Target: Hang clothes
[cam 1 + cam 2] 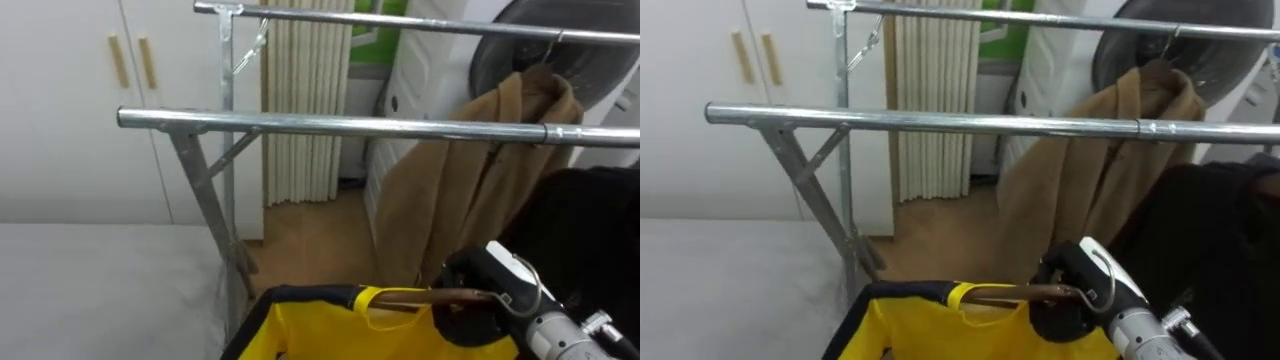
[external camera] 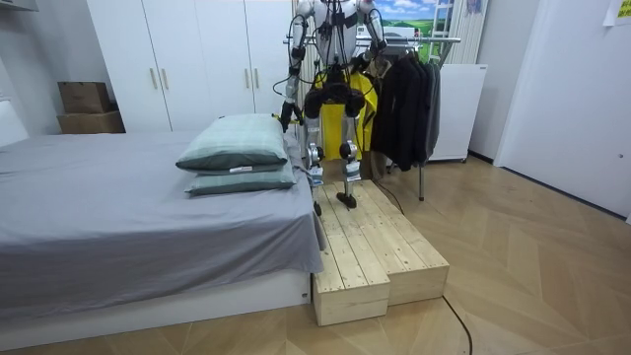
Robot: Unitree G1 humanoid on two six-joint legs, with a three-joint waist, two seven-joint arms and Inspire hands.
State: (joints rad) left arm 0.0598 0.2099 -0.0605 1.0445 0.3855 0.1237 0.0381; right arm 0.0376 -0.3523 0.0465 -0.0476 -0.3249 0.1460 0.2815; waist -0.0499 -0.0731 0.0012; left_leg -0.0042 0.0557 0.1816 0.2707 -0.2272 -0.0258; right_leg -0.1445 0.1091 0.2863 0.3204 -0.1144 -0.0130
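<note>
Below the round steel rail (image 1: pixel 330 125) — right hand (image 1: pixel 480 310) curled round a wooden hanger (image 1: pixel 440 294) in yellow cloth (image 1: pixel 320 332).

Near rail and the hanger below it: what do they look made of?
Near rail: bare metal, likely steel; silvery with bright streaks. Hanger in the right hand: glossy brown, looks like varnished wood, possibly coated metal.

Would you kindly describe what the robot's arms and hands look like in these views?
The right hand is black, with a white plate on its back and a silver cylindrical metal wrist. In the room view the left arm looks slim and grey, ending in a dark left hand.
</note>
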